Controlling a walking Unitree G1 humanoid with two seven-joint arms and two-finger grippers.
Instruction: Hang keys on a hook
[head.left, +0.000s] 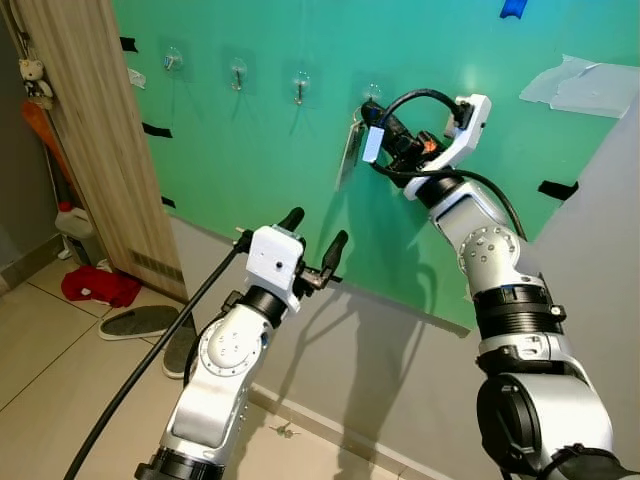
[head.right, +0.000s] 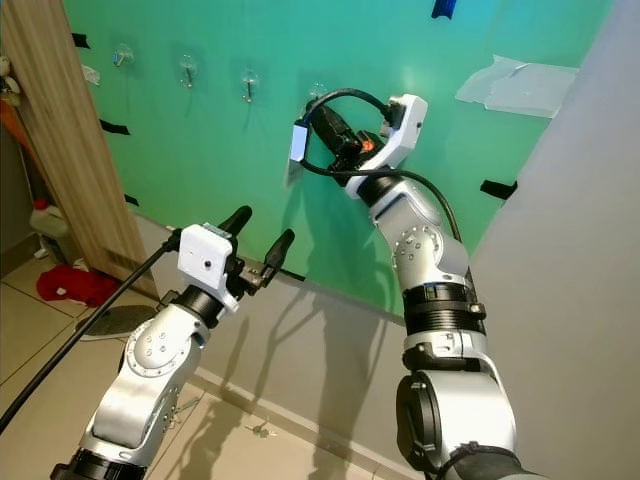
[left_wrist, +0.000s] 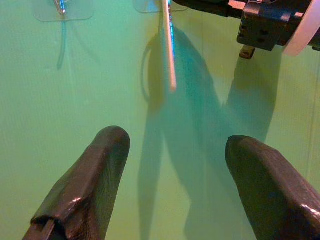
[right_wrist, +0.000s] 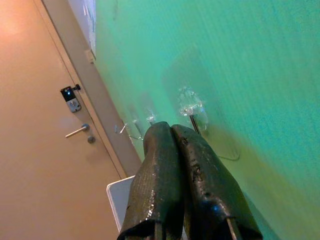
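A row of several clear stick-on hooks runs along the green wall. My right gripper is raised to the rightmost hook and is shut on the keys; their white tag hangs just under the fingers. In the right wrist view the shut fingertips sit right below that hook, touching or nearly so. My left gripper stands open lower down, to the left, nothing between its fingers. It faces the wall, with the hanging tag ahead of it.
A wooden door panel stands at the left, with a red cloth, sandals and a bottle on the floor beside it. A grey wall rises at the right. A small object lies by the baseboard.
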